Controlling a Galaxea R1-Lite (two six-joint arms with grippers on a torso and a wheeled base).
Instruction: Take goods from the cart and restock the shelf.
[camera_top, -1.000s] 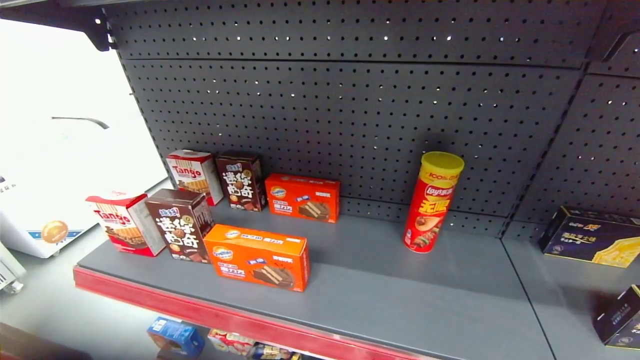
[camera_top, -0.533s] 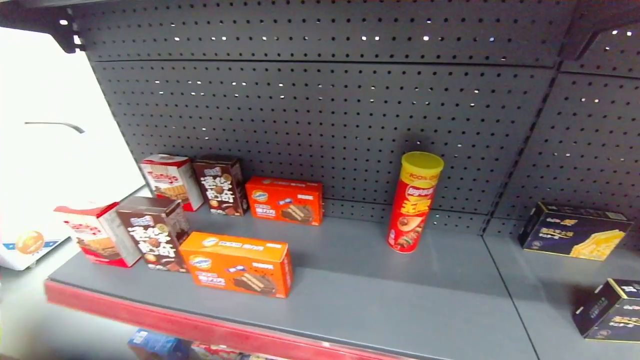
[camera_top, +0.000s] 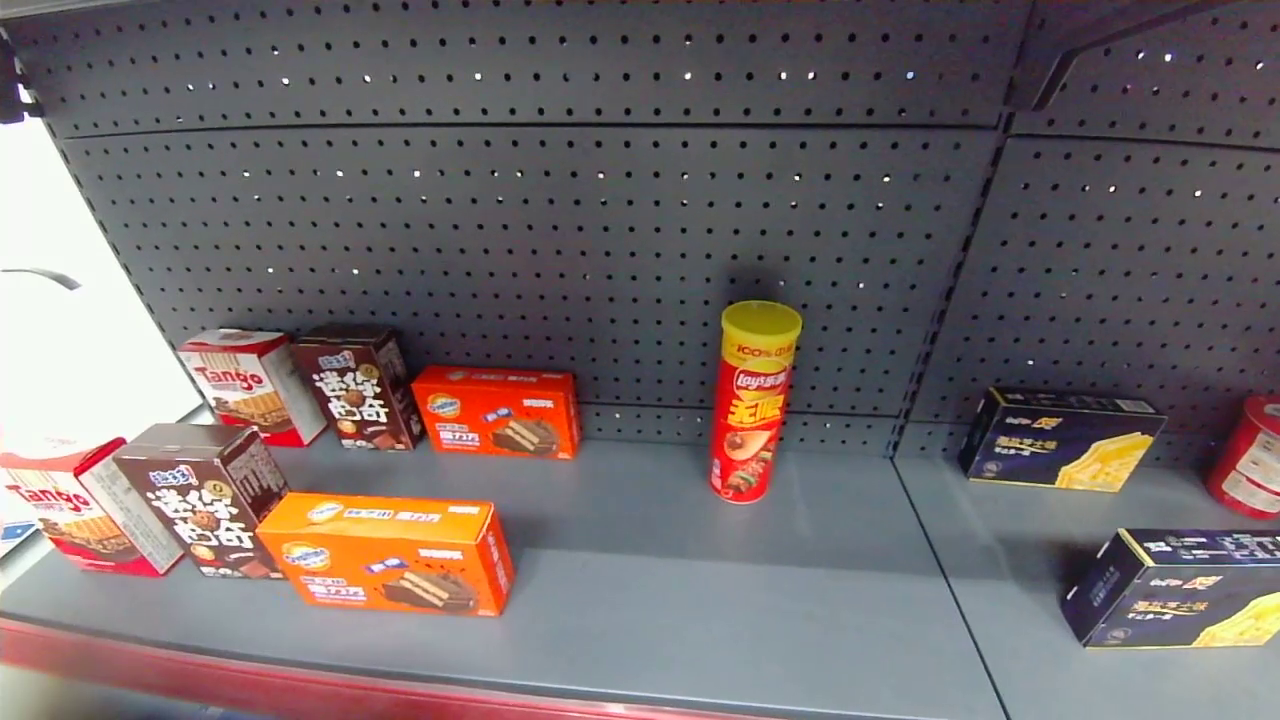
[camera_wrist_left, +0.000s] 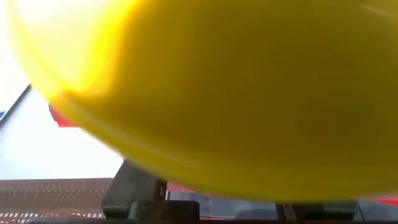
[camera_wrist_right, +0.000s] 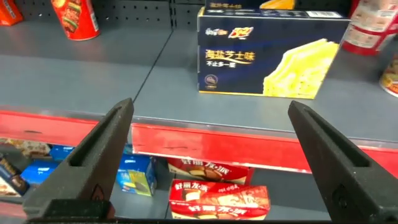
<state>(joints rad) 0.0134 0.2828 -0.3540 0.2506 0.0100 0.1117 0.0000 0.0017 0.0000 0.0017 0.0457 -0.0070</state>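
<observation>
Grey shelf (camera_top: 700, 600) with one chip can (camera_top: 755, 400) upright at the back panel (camera_top: 560, 230). The right gripper (camera_wrist_right: 211, 109) gapes wide and empty. A yellow lid (camera_wrist_left: 236, 87) sits close against the left wrist camera, and whether the left gripper clasps it I cannot tell. It should probably stand upright at the can's 6 o'clock, clear of the orange box (camera_top: 390, 555).

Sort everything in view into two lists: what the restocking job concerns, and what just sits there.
Job: grey metal shelf with red front edge; yellow rounded object close before the left wrist camera, possibly a can lid; right gripper, open.
Just there: red chip can with yellow lid; orange cardboard boxes; dark blue boxes.
</observation>
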